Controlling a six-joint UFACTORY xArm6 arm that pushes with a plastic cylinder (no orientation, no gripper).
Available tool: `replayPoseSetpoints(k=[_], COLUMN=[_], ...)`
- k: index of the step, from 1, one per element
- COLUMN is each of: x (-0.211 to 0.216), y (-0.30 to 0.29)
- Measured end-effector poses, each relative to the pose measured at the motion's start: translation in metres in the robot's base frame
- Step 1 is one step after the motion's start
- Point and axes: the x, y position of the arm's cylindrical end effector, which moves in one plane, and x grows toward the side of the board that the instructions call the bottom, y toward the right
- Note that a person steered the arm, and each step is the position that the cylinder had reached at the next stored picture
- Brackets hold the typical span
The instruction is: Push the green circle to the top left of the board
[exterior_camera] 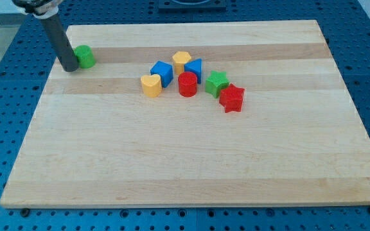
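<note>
The green circle (pixel 85 56) is a short green cylinder near the top left of the wooden board (pixel 191 160). My rod comes down from the view's top left, and my tip (pixel 69 68) rests on the board just left of the green circle, touching or almost touching its left side.
A cluster sits at the board's upper middle: a yellow heart (pixel 151 85), a blue cube (pixel 162 73), a yellow hexagon (pixel 182 61), a blue triangle-like block (pixel 194 68), a red cylinder (pixel 187 84), a green star (pixel 216 83) and a red star (pixel 232 98). Blue perforated table surrounds the board.
</note>
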Motion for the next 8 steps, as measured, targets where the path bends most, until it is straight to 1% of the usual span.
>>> replayPoseSetpoints(k=[1, 2, 3, 4, 5, 6, 7, 8], x=[0.027, 0.011, -0.023, -0.043, -0.023, -0.036, -0.064, -0.073], y=[0.001, 0.016, 0.017, 0.017, 0.035, 0.063, 0.036, 0.017])
